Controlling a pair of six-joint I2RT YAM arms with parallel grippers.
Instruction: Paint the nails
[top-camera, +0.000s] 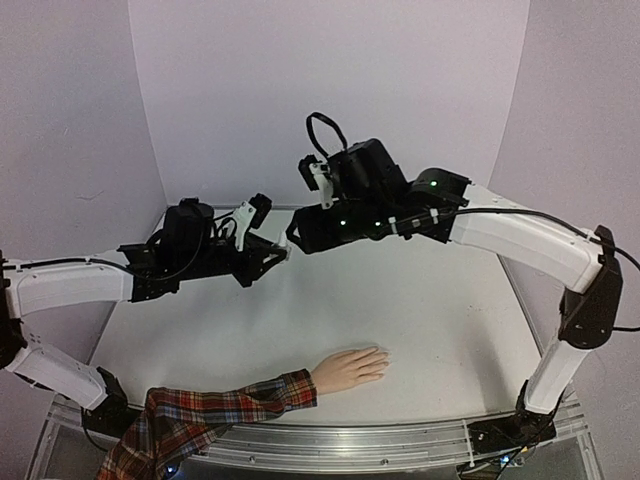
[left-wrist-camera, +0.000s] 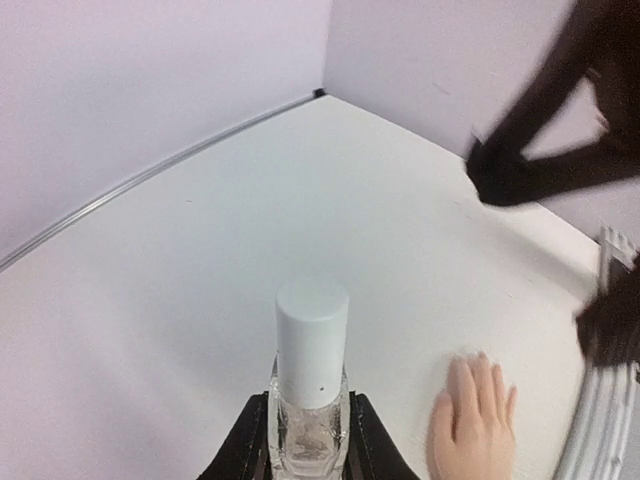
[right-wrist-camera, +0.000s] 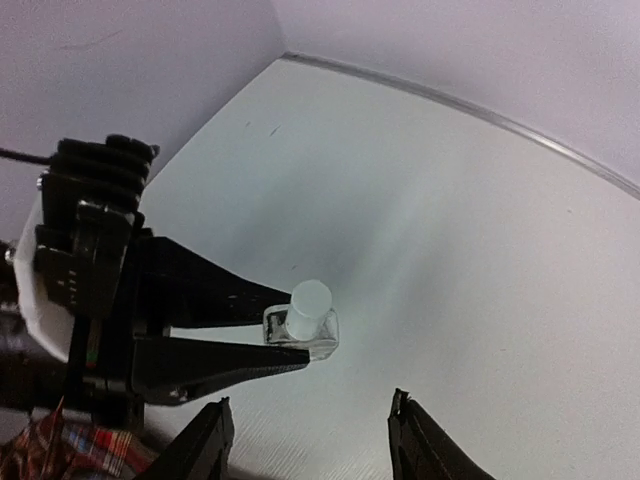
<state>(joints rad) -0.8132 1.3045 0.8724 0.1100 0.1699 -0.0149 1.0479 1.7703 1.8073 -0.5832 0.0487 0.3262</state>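
My left gripper (left-wrist-camera: 308, 408) is shut on a small clear bottle (left-wrist-camera: 308, 425) with a white cap (left-wrist-camera: 312, 342), holding it upright above the table. Facing it from just beyond the cap, my right gripper (right-wrist-camera: 312, 440) is open with nothing between its fingers; the bottle (right-wrist-camera: 300, 325) sits just ahead of its fingertips. In the top view the two grippers meet in mid-air, left (top-camera: 278, 256) and right (top-camera: 297, 232). The pale mannequin hand (top-camera: 350, 368) lies flat below them, its nails (top-camera: 382, 360) barely distinguishable at the fingertips (left-wrist-camera: 487, 365).
A red plaid sleeve (top-camera: 205, 412) runs from the hand to the front left corner. A metal rail (top-camera: 380, 440) lines the near edge of the white table (top-camera: 450, 300). Lilac walls (top-camera: 330, 80) close in the back and sides.
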